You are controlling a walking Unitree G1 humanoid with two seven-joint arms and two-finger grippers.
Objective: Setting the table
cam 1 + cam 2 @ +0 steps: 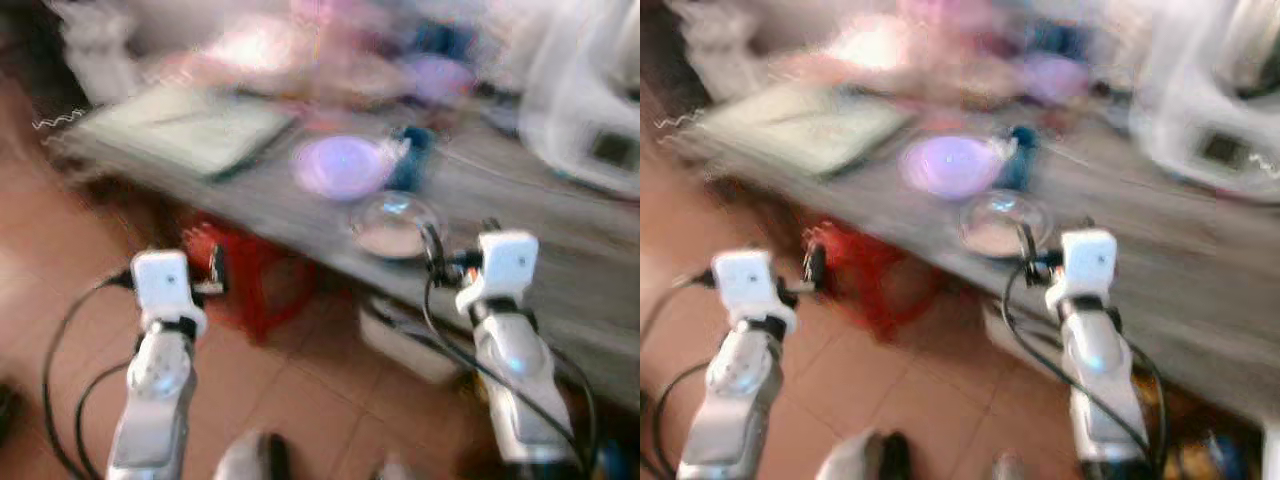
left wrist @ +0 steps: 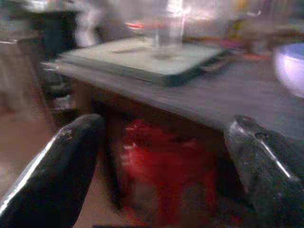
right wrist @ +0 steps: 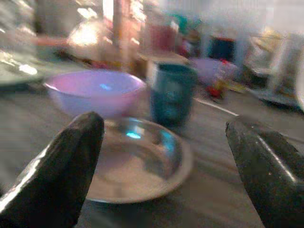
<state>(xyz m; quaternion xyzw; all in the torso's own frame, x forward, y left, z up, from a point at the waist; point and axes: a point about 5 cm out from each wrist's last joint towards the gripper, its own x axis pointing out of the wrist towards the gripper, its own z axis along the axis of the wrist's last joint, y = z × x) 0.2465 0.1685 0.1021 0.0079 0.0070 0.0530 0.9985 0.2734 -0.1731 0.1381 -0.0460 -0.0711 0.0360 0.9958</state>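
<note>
Scene: a grey table (image 1: 520,200) crowded with kitchenware, all views blurred.
Left gripper (image 2: 164,166): held low before the table's near edge, fingers spread wide and empty, a red stool (image 1: 250,280) under the table ahead of it.
Right gripper (image 3: 166,166): raised at the table's edge, fingers wide apart and empty, facing a metal plate (image 3: 142,164).
Metal plate: lay near the front edge of the table.
Purple bowl (image 3: 95,92): stood just behind the plate.
Teal cup (image 3: 172,92): stood upright beside the bowl.
Tray (image 1: 190,125): pale green, on the table's left end, a clear glass (image 2: 164,28) on it.
Writing: none readable through the blur.
</note>
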